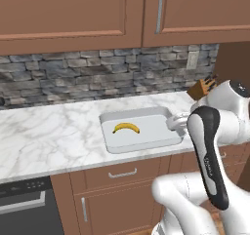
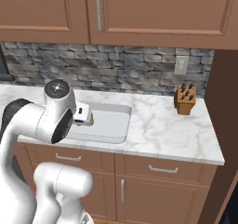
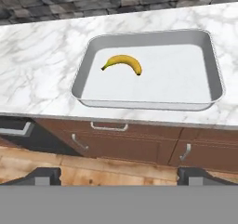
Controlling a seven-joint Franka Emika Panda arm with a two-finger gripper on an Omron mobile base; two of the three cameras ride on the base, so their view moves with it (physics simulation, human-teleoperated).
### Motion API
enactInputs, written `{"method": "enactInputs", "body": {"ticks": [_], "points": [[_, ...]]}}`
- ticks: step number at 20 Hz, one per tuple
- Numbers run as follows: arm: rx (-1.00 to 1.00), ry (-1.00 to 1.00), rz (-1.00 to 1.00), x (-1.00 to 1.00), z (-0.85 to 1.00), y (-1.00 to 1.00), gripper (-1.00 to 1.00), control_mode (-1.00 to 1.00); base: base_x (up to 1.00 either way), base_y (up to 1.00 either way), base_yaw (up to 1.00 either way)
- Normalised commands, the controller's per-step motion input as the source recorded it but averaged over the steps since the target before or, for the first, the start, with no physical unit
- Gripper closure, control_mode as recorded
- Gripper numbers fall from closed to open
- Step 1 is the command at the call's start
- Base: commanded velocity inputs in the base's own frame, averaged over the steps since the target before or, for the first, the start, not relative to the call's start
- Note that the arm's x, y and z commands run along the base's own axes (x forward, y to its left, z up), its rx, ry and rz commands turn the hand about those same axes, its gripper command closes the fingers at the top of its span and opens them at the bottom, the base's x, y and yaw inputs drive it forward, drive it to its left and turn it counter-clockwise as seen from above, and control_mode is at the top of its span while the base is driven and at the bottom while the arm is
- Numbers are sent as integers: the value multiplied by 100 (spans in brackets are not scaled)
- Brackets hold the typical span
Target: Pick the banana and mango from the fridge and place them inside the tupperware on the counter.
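One banana (image 3: 122,63), small, curved, yellow with dark tips, lying flat on the floor of the tupperware (image 3: 211,60), toward that tray's left half as the hand view shows it, clear of the rim on all sides; tupperware, a shallow light-grey rectangular tray with rounded corners and raised rim, resting on the desk (image 1: 49,131), a white marble-look surface with grey veins, close to the desk's front edge; no other fruit inside the tray; stone-tile backsplash (image 1: 88,78) rising behind the tupperware, brown wall cabinets (image 1: 73,14) above it; knife block (image 2: 185,100), wooden with dark handles, standing on the desk well to the right of the tupperware, near the backsplash; wall outlet (image 2: 180,65) on the backsplash just above the knife block; brown drawers and doors with grey bar handles (image 2: 162,169) beneath the desk, below the tupperware; black dishwasher (image 1: 27,209) under the desk, to the left of the tupperware; gripper (image 3: 120,174), jaws spread wide apart and holding nothing, poised in front of the tupperware, out past the desk's front edge, over the wooden floor (image 3: 116,169).
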Motion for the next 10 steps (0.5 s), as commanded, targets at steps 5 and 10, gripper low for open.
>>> {"method": "enactInputs", "body": {"ticks": [5, 10], "points": [[-11, 1, -6, -79, 44, 0, -100, -100, 0, 0, 0], [-7, 6, -2, -34, 41, 0, -100, 100, -2, 0, 0]]}}
